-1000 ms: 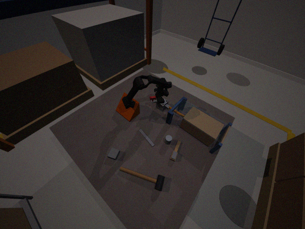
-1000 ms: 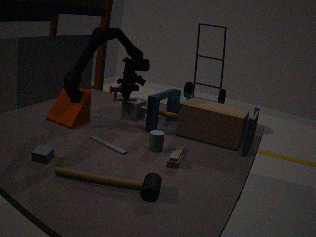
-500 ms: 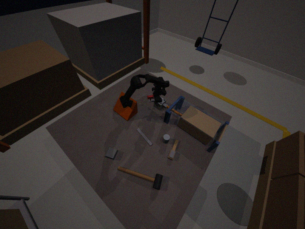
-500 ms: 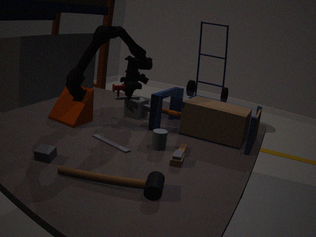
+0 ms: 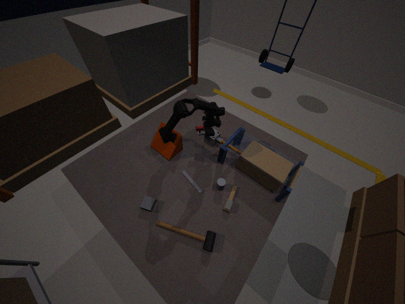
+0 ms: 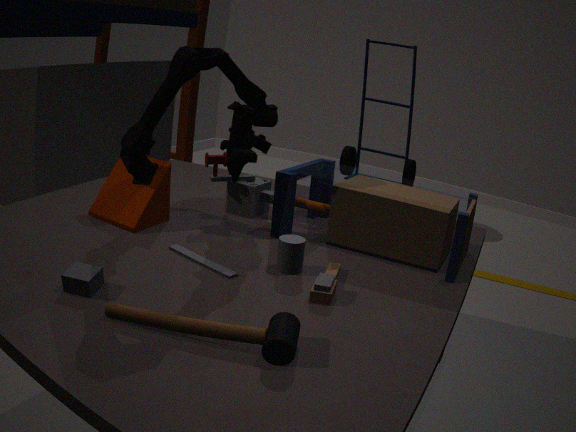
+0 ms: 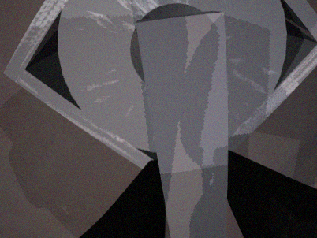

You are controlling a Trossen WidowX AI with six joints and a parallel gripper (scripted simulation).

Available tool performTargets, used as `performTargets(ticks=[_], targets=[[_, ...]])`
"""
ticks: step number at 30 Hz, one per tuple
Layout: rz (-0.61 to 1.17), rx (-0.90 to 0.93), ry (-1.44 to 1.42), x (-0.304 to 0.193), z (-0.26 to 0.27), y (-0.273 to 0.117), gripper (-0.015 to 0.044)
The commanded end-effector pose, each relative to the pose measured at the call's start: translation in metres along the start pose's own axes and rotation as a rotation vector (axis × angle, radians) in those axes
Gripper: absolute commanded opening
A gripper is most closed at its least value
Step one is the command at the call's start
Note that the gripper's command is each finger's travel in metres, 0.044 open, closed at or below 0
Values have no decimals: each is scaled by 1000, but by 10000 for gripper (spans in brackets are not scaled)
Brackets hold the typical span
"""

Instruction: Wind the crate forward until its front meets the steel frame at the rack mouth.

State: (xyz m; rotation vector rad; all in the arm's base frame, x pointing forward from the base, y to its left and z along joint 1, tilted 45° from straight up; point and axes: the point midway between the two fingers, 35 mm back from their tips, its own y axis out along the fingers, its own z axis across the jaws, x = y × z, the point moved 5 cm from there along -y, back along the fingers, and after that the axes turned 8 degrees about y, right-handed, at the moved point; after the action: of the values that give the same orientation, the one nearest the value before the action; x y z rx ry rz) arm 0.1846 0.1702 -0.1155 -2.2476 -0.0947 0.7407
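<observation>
Over the winch [image 5: 210, 140] [image 6: 247, 204] [image 7: 106, 114] at the near end of the rack, the gripper [image 5: 209, 133] [image 6: 235, 176] [image 7: 189, 164] points downward, its fingers pinching the winch handle [image 5: 201, 133] [image 6: 223, 178] [image 7: 185, 98], whose red grip [image 5: 199, 128] [image 6: 216, 159] stands up at the outer end of the crank. Finding and picking up the handle is therefore done. Its lower end is at the round hole on the winch top, seen close in the wrist view, but how deep the key sits, or whether it is in at all, cannot be told.

The crate [image 5: 266, 160] [image 6: 391, 218] lies inside the guard cubby, looking flat, and an orange strap [image 5: 231, 146] [image 6: 312, 204] runs from it through the steel frame [image 5: 223, 149] [image 6: 282, 199] towards the winch. A gap remains between the crate's front and that frame, so the winding is unfinished, and perhaps not begun. What is left, by judgement, is to make sure the key is seated, turn the handle until the crate meets the frame without tipping, then let go and move the gripper away.
</observation>
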Motion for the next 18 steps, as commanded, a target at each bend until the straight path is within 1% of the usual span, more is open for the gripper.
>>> performTargets(ticks=[1,11,18], targets=[[5,5,34,0,2,4,0],[5,8,76,0,4,4,0],[5,5,32,0,2,4,0]])
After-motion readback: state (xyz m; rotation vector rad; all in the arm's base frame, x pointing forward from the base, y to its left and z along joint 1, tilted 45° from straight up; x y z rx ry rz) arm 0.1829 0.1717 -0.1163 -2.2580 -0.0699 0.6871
